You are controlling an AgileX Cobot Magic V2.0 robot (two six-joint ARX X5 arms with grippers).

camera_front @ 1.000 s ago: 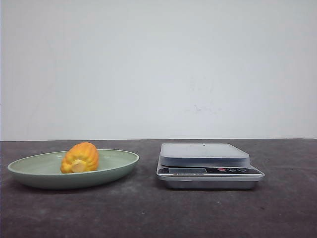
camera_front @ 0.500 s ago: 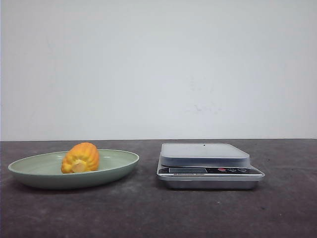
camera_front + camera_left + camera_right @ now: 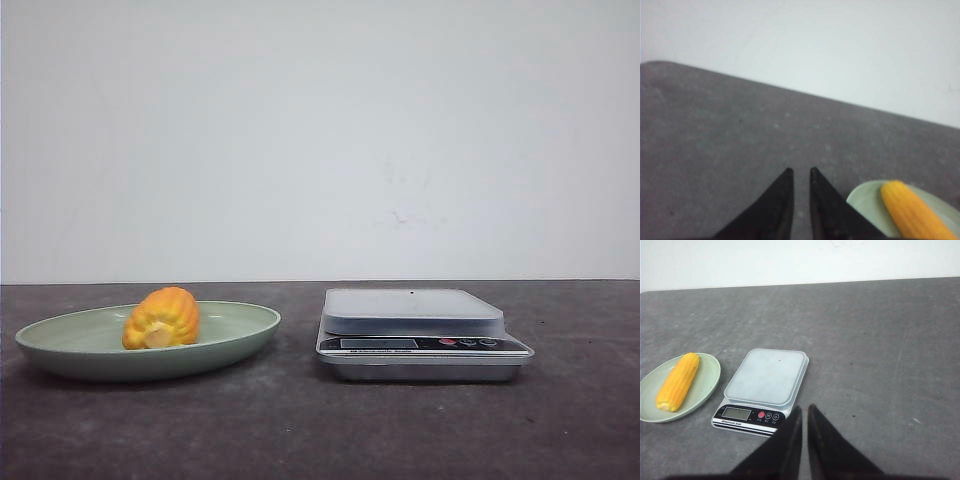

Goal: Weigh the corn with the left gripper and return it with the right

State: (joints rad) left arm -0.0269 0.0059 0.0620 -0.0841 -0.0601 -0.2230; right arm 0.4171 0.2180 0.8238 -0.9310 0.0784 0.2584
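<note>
Left hand [image 3: 800,172], fingers nearly pressed together, hovered beside the ribbed orange-yellow corn [image 3: 912,210]; unopened, it might knock the cob off the pale green plate [image 3: 865,202].

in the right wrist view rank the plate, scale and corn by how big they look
1. Scale, largest.
2. Plate, somewhat smaller, though its edge is cut off by the frame, so this is unsure.
3. Corn, clearly smallest.

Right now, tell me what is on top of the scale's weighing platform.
Nothing rests on the scale; its pale platform is bare in the front and right wrist views. The corn lies in the green plate beside it. What is beneath the scale is hidden.
</note>
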